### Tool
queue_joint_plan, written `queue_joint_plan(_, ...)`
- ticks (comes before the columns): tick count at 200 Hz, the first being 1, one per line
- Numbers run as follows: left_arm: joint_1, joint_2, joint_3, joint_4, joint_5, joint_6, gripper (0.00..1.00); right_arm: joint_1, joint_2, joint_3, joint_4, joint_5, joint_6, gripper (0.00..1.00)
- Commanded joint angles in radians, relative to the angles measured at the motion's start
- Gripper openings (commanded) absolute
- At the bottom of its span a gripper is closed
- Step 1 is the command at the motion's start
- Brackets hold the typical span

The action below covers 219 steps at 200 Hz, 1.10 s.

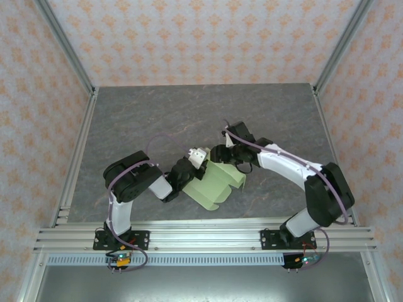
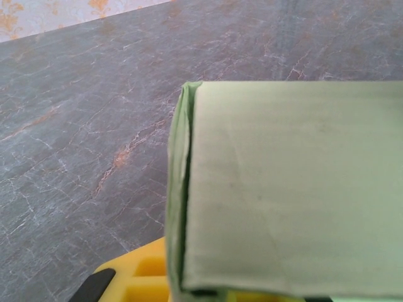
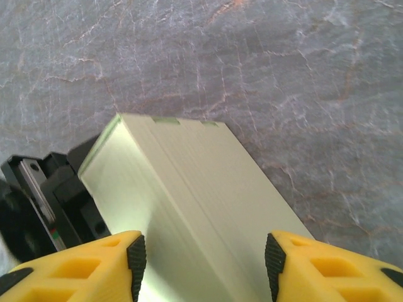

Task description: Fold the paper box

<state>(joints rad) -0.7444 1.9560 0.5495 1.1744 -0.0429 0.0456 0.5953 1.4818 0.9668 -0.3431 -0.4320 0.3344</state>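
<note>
Grey marbled table (image 1: 157, 119), patterned walls (image 1: 208, 38), paper box (image 1: 217, 185) perhaps half-folded

Bright, even overhead light — soft shadows, close wrist views slightly blurred.

Robot test cell | aluminium frame posts (image 1: 68, 47) | patterned backdrop walls (image 1: 201, 38) (orange motif) | grey marbled table (image 1: 157, 113) beyond the fingers

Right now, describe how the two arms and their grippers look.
Both arms have black joints and white link shells; a thin purplish cable runs along the left arm and the right arm. The right gripper has yellow fingers with black ribbed pads.
</note>
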Motion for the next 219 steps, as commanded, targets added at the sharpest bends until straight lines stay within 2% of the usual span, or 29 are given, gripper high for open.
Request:
queue_joint_plan(1, 0.002, -0.076, -0.011, -0.069, -0.031, -0.014, 0.0, 0.009, -0.123, -0.051, 0.018, 0.071, 0.0, 0.6)
queue_joint_plan(41, 0.012, -0.177, -0.029, -0.133, -0.028, -0.044, 0.0, -0.003, -0.342, -0.159, 0.048, 0.183, -0.103, 0.68)
queue_joint_plan(56, 0.032, -0.235, -0.021, -0.223, -0.019, -0.078, 0.0, -0.006, -0.42, -0.203, 0.065, 0.2, -0.19, 0.73)
queue_joint_plan(73, 0.049, -0.294, -0.016, -0.322, -0.009, -0.116, 0.0, -0.009, -0.509, -0.242, 0.064, 0.312, -0.224, 0.74)
queue_joint_plan(88, 0.064, -0.34, -0.015, -0.387, 0.001, -0.133, 0.0, -0.015, -0.587, -0.306, 0.134, 0.366, -0.279, 0.75)
queue_joint_plan(119, 0.129, -0.405, -0.003, -0.505, 0.042, -0.191, 0.0, -0.031, -0.803, -0.483, 0.409, 0.268, -0.369, 0.75)
queue_joint_plan(129, 0.15, -0.426, 0.01, -0.548, 0.081, -0.214, 0.0, -0.041, -0.863, -0.529, 0.482, 0.274, -0.383, 0.73)
queue_joint_plan(138, 0.159, -0.444, 0.021, -0.579, 0.102, -0.223, 0.0, -0.057, -0.897, -0.537, 0.479, 0.296, -0.392, 0.73)
queue_joint_plan(154, 0.175, -0.468, 0.047, -0.64, 0.146, -0.227, 0.0, -0.083, -0.924, -0.526, 0.426, 0.284, -0.429, 0.73)
queue_joint_plan(173, 0.189, -0.495, 0.055, -0.66, 0.207, -0.221, 0.0, -0.091, -0.91, -0.579, 0.515, 0.251, -0.478, 0.72)
queue_joint_plan(219, 0.206, -0.52, 0.098, -0.756, 0.332, -0.182, 0.0, -0.114, -0.704, -0.525, 0.421, 0.019, -0.7, 0.67)
